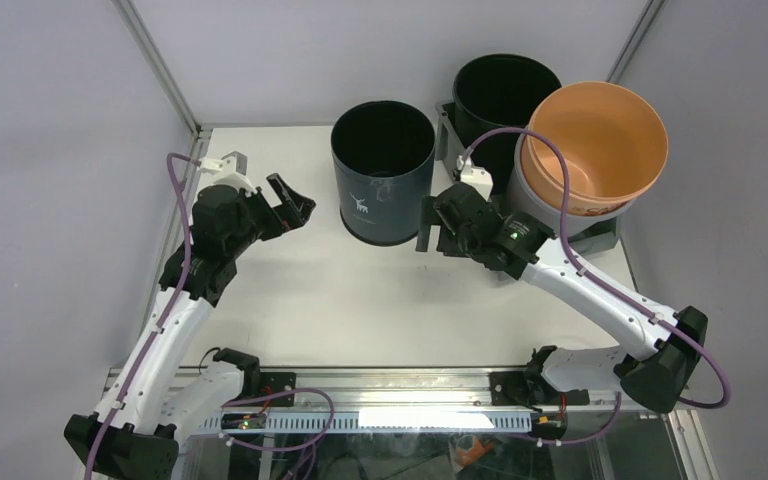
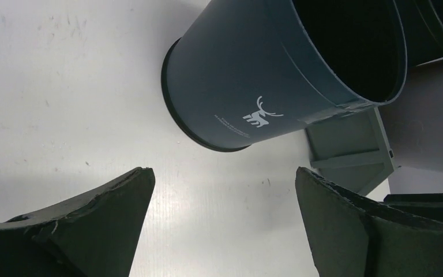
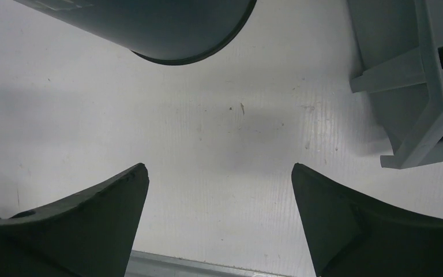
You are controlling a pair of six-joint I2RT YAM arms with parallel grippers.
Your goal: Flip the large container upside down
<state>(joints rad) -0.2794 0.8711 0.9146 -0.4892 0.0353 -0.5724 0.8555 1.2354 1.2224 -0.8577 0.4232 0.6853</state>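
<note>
The large container (image 3: 438, 98) is sitting at 2 o'clock on the table (image 1: 360, 300), and the black bucket (image 1: 505, 95) and the orange bucket (image 1: 595, 140), nested in the pale grey bucket (image 1: 538, 205), seem to be standing in it. Tipping it now is risking that they are falling out onto the dark blue bucket (image 1: 382, 170) just beside, at 12 o'clock. The left fingers (image 2: 92, 219) and the right fingers (image 3: 92, 213) are gaping wide, holding nothing. Counting: one container, four buckets.

dark blue bucket (image 1: 383, 175) upright, deer logo, stood between left pincer (image 1: 294, 200) and right pincer (image 1: 432, 222) | black bucket (image 1: 505, 95) beyond right pincer | orange bucket (image 1: 594, 140) sat in pale grey bucket (image 1: 535, 205), right of it | counter (image 1: 360, 300) white, beneath both
</note>
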